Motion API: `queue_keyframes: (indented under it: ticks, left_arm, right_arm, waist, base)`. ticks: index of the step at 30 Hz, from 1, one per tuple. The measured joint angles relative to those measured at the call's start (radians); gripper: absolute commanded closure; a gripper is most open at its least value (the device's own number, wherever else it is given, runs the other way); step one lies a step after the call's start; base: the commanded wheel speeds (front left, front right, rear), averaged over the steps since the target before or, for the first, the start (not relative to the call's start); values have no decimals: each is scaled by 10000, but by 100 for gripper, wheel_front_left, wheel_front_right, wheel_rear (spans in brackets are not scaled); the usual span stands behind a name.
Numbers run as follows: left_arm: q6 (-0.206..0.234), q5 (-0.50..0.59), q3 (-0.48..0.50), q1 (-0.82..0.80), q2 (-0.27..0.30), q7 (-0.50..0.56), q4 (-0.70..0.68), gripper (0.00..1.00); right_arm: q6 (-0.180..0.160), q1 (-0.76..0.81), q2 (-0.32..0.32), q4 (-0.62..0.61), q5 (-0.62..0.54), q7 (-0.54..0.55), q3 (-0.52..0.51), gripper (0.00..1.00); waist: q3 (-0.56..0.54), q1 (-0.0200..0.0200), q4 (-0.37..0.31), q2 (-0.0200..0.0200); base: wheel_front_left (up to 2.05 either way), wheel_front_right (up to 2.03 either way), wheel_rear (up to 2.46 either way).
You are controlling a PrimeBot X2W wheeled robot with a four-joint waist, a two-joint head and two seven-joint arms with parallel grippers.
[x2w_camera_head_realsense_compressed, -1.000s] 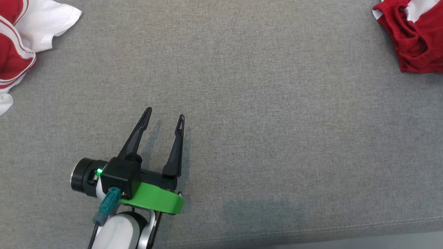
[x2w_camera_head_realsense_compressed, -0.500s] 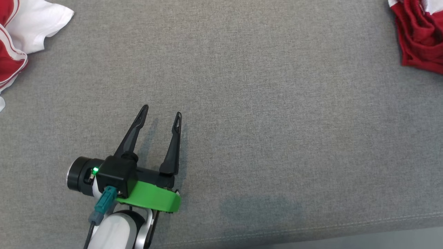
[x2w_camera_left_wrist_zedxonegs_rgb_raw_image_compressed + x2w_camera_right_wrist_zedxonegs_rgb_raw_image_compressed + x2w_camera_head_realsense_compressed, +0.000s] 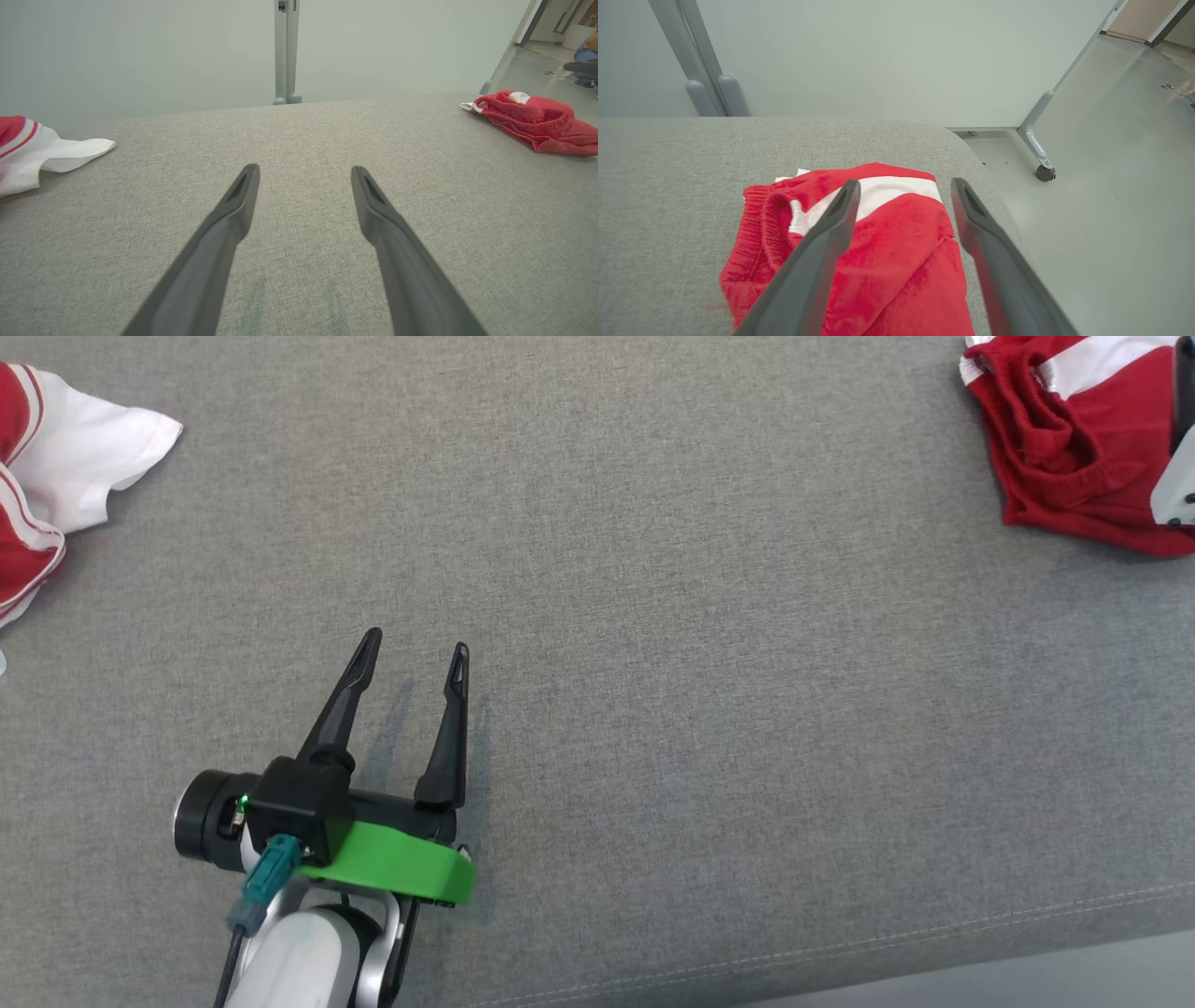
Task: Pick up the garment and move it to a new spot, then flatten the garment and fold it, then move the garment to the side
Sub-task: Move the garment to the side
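The garment is red with a white stripe and lies bunched and folded at the grey surface's far right corner. In the right wrist view my right gripper hangs open just above the garment, nothing between its fingers. A pale piece of that arm shows at the head view's right edge, over the cloth. My left gripper rests open at the lower left, far from the garment, and in its own view the left gripper has only bare grey fabric ahead.
A white and red cloth pile lies at the far left. The grey padded surface ends at a seamed front edge. Right of the garment the surface drops to the floor. A wheeled panel leg stands there.
The head view has shifted a little. The red garment sits further in at the top right, and part of my right arm has come into view over it. My left gripper stays open.
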Motion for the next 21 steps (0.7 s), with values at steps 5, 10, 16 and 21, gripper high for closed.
queue_keyframes:
  ticks: [5,10,16,21]
  left_arm:
    - [0,-194,203,0,-36,-186,389,0]
    - [2,-395,456,1,-81,-376,834,0]
    - [6,-673,834,30,-150,-535,1306,0]
    - [17,-794,1198,291,-186,-606,1597,0]
  right_arm:
    - [316,25,476,-226,-88,-447,159,0]
    - [520,289,895,-508,-92,-713,290,0]
    - [660,1089,1400,-876,92,-865,77,0]
    - [554,1843,1682,-1325,203,-867,-121,0]
  waist:
    - [-470,0,-212,0]
    - [-1034,0,-422,0]
    - [-1813,0,-604,0]
    - [-2491,0,-644,0]
  base:
    - [0,0,0]
    - [0,0,0]
    - [0,0,0]
    - [0,0,0]
